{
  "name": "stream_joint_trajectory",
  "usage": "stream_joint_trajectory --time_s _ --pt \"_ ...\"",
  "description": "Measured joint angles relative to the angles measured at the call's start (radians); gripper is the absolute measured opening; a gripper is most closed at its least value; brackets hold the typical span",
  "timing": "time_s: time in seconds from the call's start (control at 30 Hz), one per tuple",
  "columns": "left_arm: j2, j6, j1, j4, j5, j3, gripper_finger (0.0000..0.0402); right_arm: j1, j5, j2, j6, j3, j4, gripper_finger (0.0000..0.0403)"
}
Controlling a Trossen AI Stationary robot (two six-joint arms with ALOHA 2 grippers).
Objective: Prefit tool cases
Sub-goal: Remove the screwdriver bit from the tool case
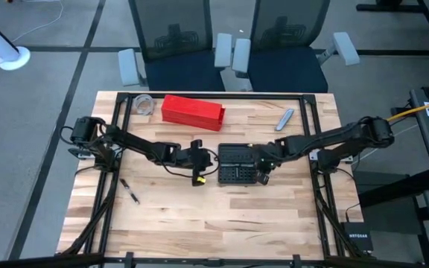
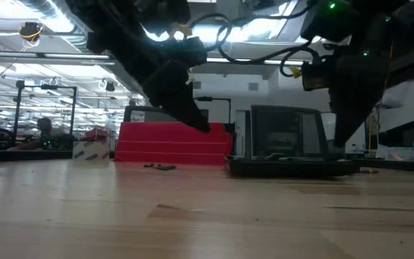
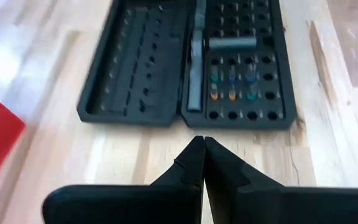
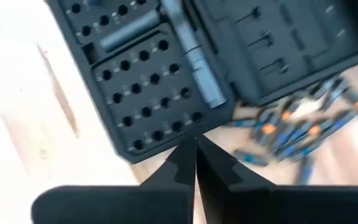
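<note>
The black tool case lies open at mid-table, its two hinged halves side by side. The gridded half holds a few coloured bits; in the low view the far half shows raised behind the near one. My left gripper is shut and hangs just short of the case's left end, above bare wood. My right gripper is shut, its tips at the edge of the gridded half at the case's right end. Several loose blue and orange bits lie on the table beside that end. My right gripper comes down steeply from the table's right. Its shut fingertips stand at the right edge of the gridded half. Whether they touch it I cannot tell.
A long red box lies behind the case toward the far left, next to a clear round thing. A grey tool lies at the far right. A dark pen lies on the wood at the near left.
</note>
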Motion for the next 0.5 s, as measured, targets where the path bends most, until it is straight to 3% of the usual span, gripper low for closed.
stream_joint_trajectory --time_s 0.27,0.5 --pt "0.0 -0.001 0.008 -0.05 0.043 0.0 0.0 0.051 0.118 0.0 0.262 0.0 -0.003 0.0002" --pt "0.0 0.031 0.008 -0.072 0.055 0.0 0.0 0.031 0.09 0.046 0.342 0.0 -0.062 0.0001"
